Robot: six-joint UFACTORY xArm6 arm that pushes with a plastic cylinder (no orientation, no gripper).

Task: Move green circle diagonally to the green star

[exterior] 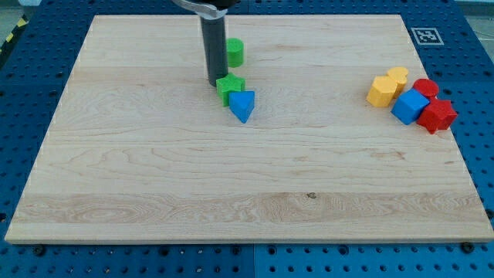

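The green circle [235,52] lies near the view's top, left of centre, partly hidden on its left by my rod. The green star [229,87] lies just below it, touching a blue triangle [242,105] at its lower right. My tip [214,83] rests on the board at the star's left edge, below and left of the circle. The rod stands upright between the view's top edge and the star.
The wooden board [154,170] fills the view. At the view's right sits a cluster: a yellow hexagon-like block [380,91], a yellow heart-shaped block, a blue cube [409,106], a red cylinder [424,87] and a red block [438,115]. A marker tag [424,35] lies off the board's top right corner.
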